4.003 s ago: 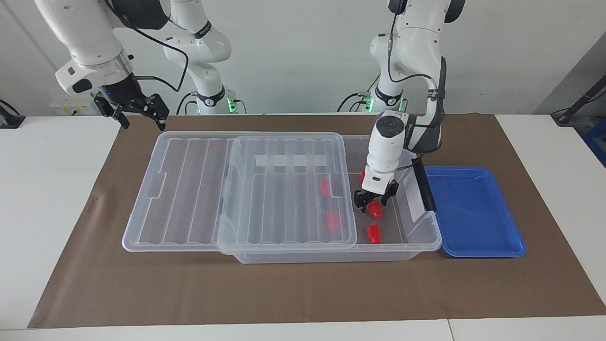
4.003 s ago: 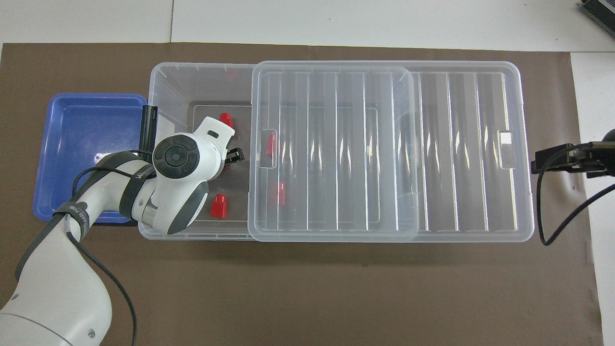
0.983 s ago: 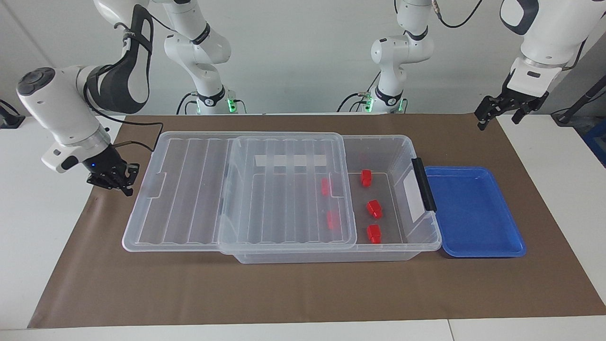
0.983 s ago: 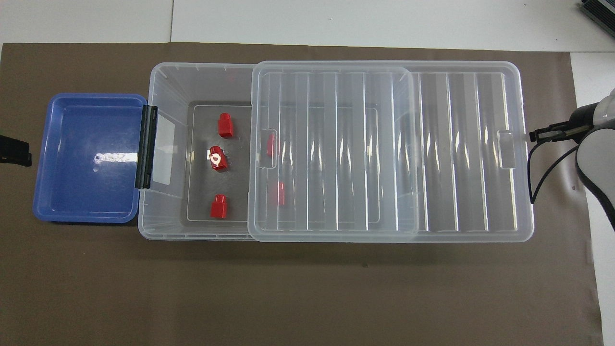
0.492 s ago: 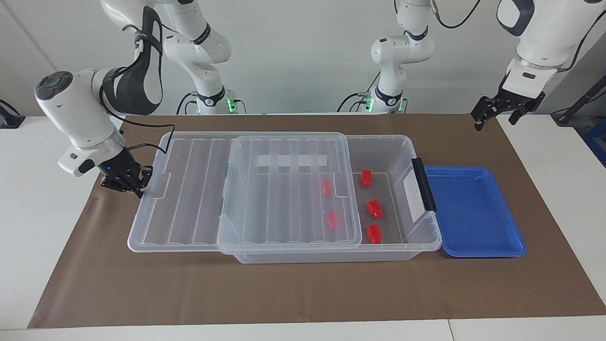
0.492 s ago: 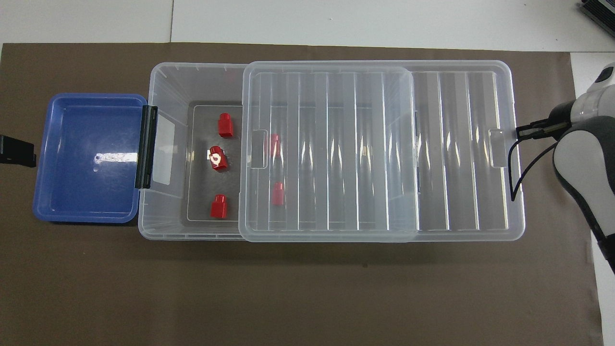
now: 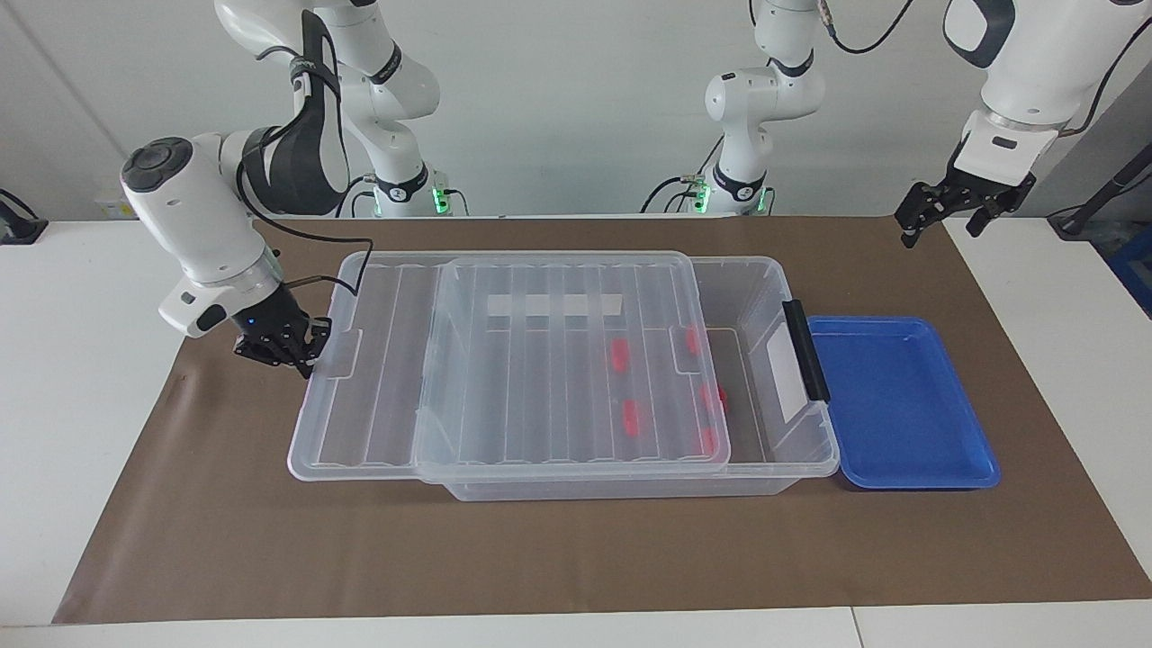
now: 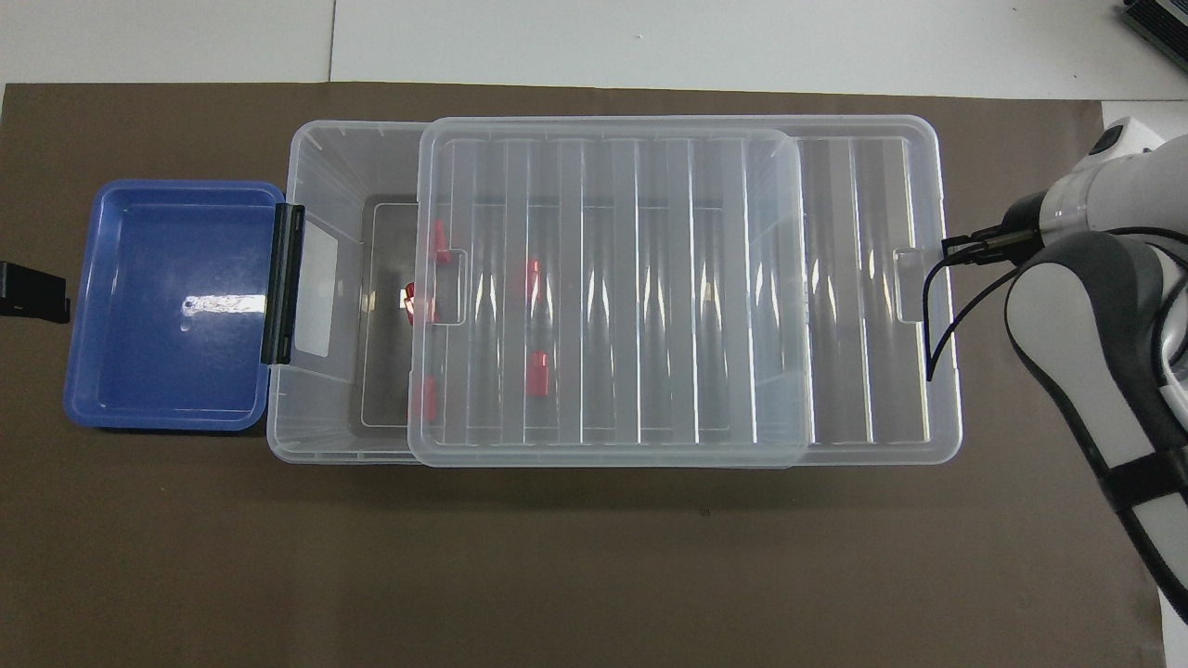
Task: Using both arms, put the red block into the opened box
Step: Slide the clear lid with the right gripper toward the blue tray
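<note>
Change: the lid [image 7: 540, 360] has slid toward the left arm's end of the box [image 7: 765, 297] since half a second ago; it now covers all but a narrow strip by the black handle [image 7: 804, 349], and less of it overhangs at the right arm's end.
Blocks: five red blocks [image 7: 618, 355] lie on the box floor, all seen through or at the rim of the clear lid; before, three lay uncovered.
Edges and room: the lid's overhanging end juts out over the brown mat [image 7: 270, 540] toward the right arm; the blue tray [image 7: 900, 405] sits touching the box's handle end; open mat lies along the side farther from the robots.
Right hand: the right hand [image 7: 286, 351], fingers pressed together, is low at the lid's end rim beside its notch, touching it and gripping nothing.
Left hand: the left hand [image 7: 945, 211], fingers spread and empty, hangs high over the mat's corner, well apart from tray and box; that arm waits.
</note>
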Motion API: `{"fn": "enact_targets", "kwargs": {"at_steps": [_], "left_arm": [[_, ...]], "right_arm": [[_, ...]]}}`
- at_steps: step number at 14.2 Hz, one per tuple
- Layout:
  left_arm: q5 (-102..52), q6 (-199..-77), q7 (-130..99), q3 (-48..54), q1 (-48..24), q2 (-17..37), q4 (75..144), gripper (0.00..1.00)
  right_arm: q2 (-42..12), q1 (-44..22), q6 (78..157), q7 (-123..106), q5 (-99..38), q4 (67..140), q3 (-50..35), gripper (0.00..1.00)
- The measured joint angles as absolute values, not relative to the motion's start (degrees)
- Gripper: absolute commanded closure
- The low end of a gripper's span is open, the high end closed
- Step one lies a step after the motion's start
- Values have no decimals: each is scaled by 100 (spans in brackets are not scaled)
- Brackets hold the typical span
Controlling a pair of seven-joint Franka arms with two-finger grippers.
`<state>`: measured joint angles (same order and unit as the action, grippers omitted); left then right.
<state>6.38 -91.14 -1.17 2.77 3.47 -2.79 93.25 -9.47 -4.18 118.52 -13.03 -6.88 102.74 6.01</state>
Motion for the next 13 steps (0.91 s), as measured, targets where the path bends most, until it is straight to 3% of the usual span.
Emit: {"fn": "enact_targets", "kwargs": {"at_steps": [13], "left_arm": [[633,-9129,-117,306,342,-282,9325,0]], "right_arm": [[-952,-1182,11990,-73,-688,10274,597,100]]}}
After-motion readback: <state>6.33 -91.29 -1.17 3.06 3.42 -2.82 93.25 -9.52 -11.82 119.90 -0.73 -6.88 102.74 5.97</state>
